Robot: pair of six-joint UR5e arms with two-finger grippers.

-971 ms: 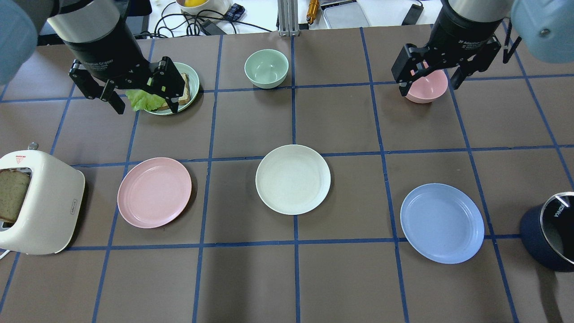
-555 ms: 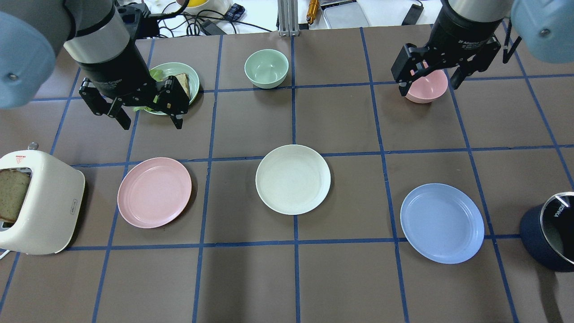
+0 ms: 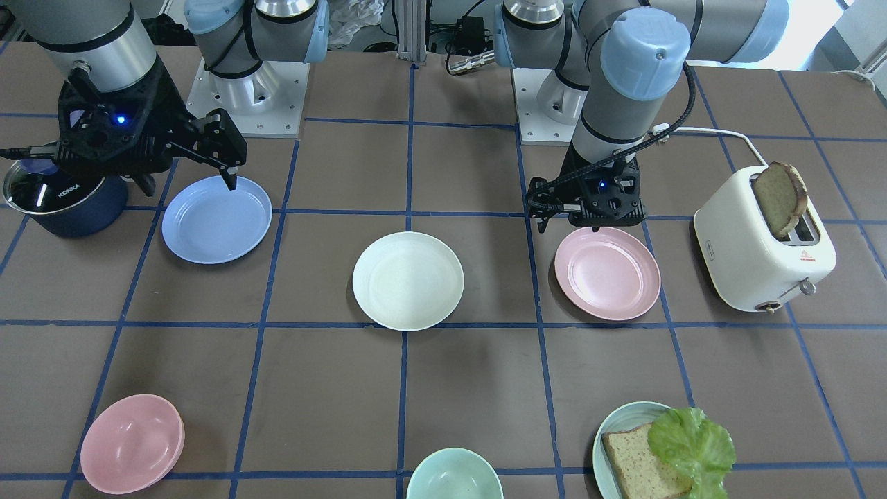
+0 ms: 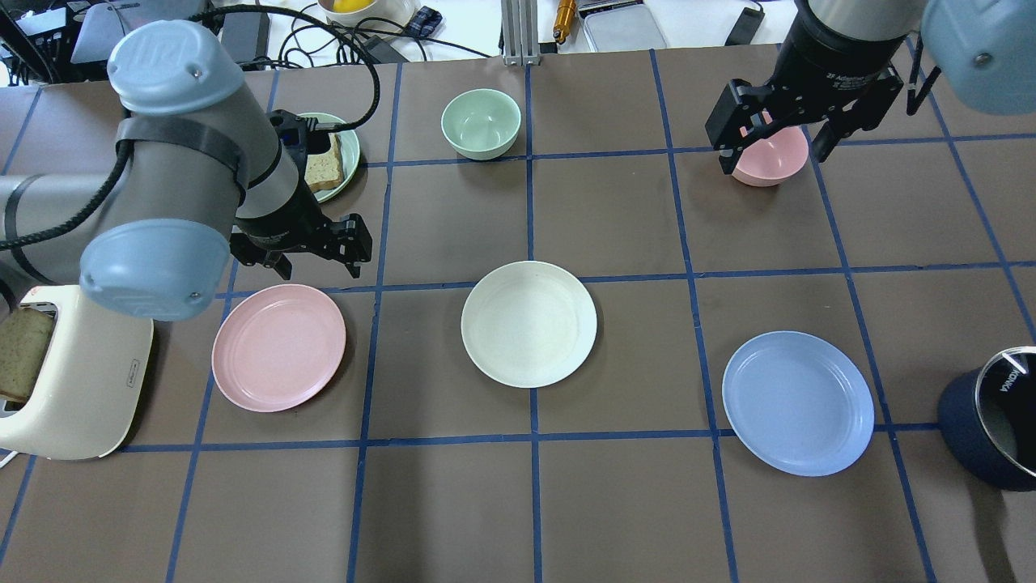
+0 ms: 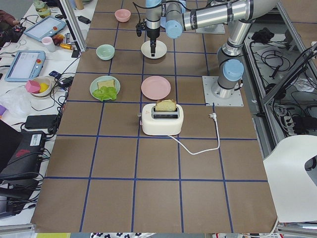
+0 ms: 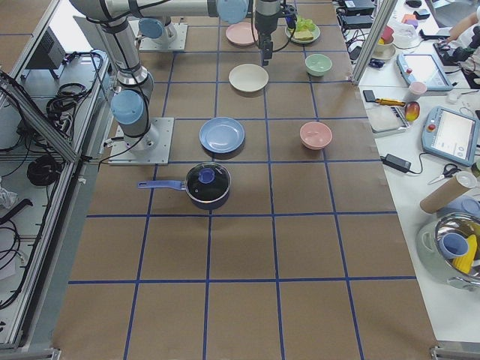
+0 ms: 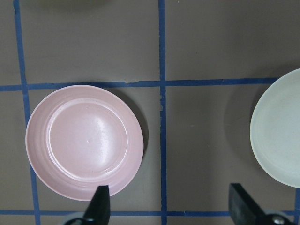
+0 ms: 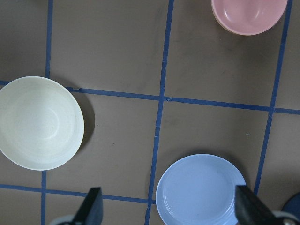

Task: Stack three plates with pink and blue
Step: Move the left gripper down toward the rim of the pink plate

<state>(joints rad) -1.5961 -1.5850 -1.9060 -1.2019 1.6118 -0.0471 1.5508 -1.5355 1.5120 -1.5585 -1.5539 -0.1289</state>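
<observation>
The pale pink plate lies on the left of the table, the cream-white plate in the middle and the light blue plate on the right, each apart and flat. My left gripper is open and empty. It hovers just beyond the pink plate's far right rim, and its wrist view shows the pink plate ahead of the fingertips. My right gripper is open and empty, high between the blue plate and the pink bowl. Its wrist view shows the blue plate and the cream plate.
A white toaster with a bread slice stands at the left edge. A teal plate with bread and lettuce sits behind the left arm. A green bowl and a pink bowl are at the back. A dark pot stands at the right edge.
My left arm has come almost straight down near the pink plate, jaws still open. My right arm has not moved. The plates have not moved.
</observation>
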